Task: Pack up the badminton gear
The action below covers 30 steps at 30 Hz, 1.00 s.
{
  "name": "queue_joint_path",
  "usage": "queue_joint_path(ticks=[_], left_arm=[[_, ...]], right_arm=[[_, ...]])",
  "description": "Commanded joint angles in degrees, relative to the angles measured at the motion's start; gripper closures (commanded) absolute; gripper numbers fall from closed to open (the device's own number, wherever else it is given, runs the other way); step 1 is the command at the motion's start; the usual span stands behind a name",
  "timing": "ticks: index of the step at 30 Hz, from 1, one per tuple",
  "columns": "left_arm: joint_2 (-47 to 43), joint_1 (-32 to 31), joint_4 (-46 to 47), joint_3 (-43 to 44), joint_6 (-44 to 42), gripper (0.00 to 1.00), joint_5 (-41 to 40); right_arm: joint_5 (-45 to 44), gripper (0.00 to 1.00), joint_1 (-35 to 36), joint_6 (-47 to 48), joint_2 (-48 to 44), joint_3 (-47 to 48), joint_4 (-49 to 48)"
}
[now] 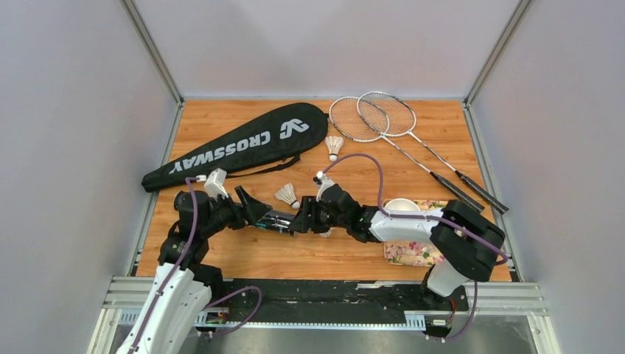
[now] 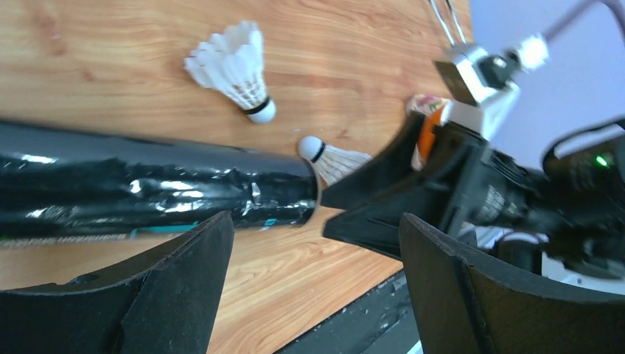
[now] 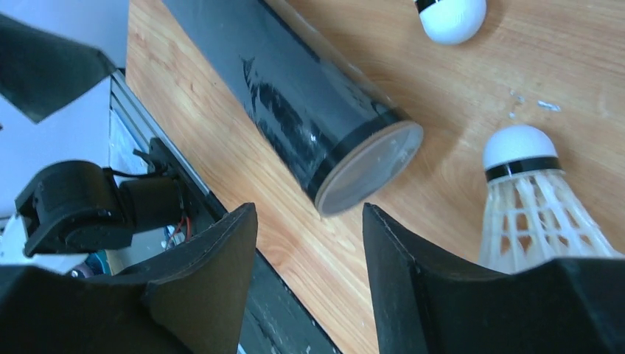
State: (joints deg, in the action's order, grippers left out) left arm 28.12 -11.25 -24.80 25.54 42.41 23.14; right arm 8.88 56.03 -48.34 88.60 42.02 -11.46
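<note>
The long dark tube [image 1: 276, 220] lies on the table between my two grippers. My left gripper [image 1: 254, 209] is open and empty at its left part; the tube [image 2: 147, 192] runs just beyond my fingertips. My right gripper [image 1: 300, 220] is half open, closing and still empty at the tube's capped end [image 3: 368, 169]. One white shuttlecock [image 1: 287, 195] lies just behind the tube. A second [image 2: 335, 158] lies by the capped end, close to my right fingers, and also shows in the right wrist view [image 3: 531, 199]. A third [image 1: 334, 145] lies farther back. The black CROSSWAY bag [image 1: 236, 144] is at the back left. Two silver rackets [image 1: 383, 122] lie at the back right.
A small white bowl [image 1: 402, 205] and a flower-patterned tray [image 1: 409, 253] sit at the front right, partly under my right arm. The table's near edge with a black rail [image 1: 332, 291] runs just in front of the tube.
</note>
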Motion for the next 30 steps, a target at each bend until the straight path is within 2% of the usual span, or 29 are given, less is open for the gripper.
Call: queue_joint_path(ticks=[1, 3, 4, 9, 10, 13, 15, 16, 17, 18, 19, 20, 22, 23, 24, 27, 29, 30], left_arm=[[0.5, -0.1, 6.0, 1.0, -7.2, 0.10, 10.3], [0.6, -0.2, 6.9, 1.1, -8.2, 0.12, 13.3], [0.7, -0.1, 7.8, 1.2, -8.6, 0.13, 14.3], [2.1, -0.1, 9.5, 1.9, -11.1, 0.17, 19.4], [2.5, -0.2, 9.6, 2.4, -11.8, 0.18, 19.9], [4.8, -0.3, 9.3, 4.0, -14.9, 0.18, 22.2], [7.5, -1.7, 8.2, 5.5, -18.8, 0.16, 22.3], [8.8, -2.9, 7.7, 7.6, -20.7, 0.16, 21.1], [10.1, -5.8, 6.6, 9.0, -25.3, 0.16, 19.2], [13.2, -8.0, 3.6, 10.5, -27.9, 0.16, 16.7], [15.0, -10.1, 1.6, 14.4, -31.3, 0.22, 12.2], [16.9, -15.2, -0.4, 16.5, -38.7, 0.24, 9.2], [22.2, -19.7, -5.5, 21.5, -46.0, 0.27, 0.8], [23.7, -21.8, -6.6, 22.5, -53.2, 0.27, -0.2], [25.4, -23.6, -6.8, 23.1, -55.8, 0.27, -1.1], [24.0, -24.0, -2.4, 22.9, -61.8, 0.23, -2.8], [19.5, -23.9, 2.8, 19.3, -64.6, 0.16, -2.0], [18.1, -24.0, 7.5, 17.9, -65.9, 0.08, -1.1]], right_arm=[[-1.9, 0.45, 0.5, -5.5, 4.0, -0.1, -15.1], [-0.6, 0.49, 0.5, -7.5, 7.0, -0.1, -17.1], [-0.3, 0.56, 0.6, -8.1, 7.9, -0.4, -19.3], [-1.1, 0.74, 0.7, -8.1, 9.7, -0.1, -19.6], [-1.7, 0.86, 0.7, -7.0, 9.6, 0.4, -18.6], [-3.5, 1.00, 0.5, -1.7, 7.6, 2.2, -12.2], [-2.4, 1.00, -0.1, 2.2, 5.5, 4.7, -6.7], [0.3, 1.00, -0.6, 7.2, 3.5, 5.9, -4.1], [1.7, 1.00, -0.9, 9.6, 2.6, 9.3, -0.9], [2.8, 1.00, -2.0, 12.4, 1.9, 11.0, 6.6], [5.9, 1.00, -2.6, 14.7, 0.8, 12.5, 10.0], [7.7, 1.00, -3.1, 19.5, 0.3, 15.5, 13.8], [12.8, 1.00, -5.2, 22.9, -1.1, 16.9, 20.5], [14.1, 1.00, -5.8, 26.1, -2.4, 17.6, 22.3], [14.7, 1.00, -6.9, 27.1, -3.1, 18.7, 25.5], [17.7, 1.00, -9.1, 30.2, -5.5, 19.9, 30.2], [20.8, 1.00, -10.5, 31.0, -7.2, 20.1, 31.5], [21.5, 1.00, -10.7, 31.8, -7.8, 20.2, 32.8]])
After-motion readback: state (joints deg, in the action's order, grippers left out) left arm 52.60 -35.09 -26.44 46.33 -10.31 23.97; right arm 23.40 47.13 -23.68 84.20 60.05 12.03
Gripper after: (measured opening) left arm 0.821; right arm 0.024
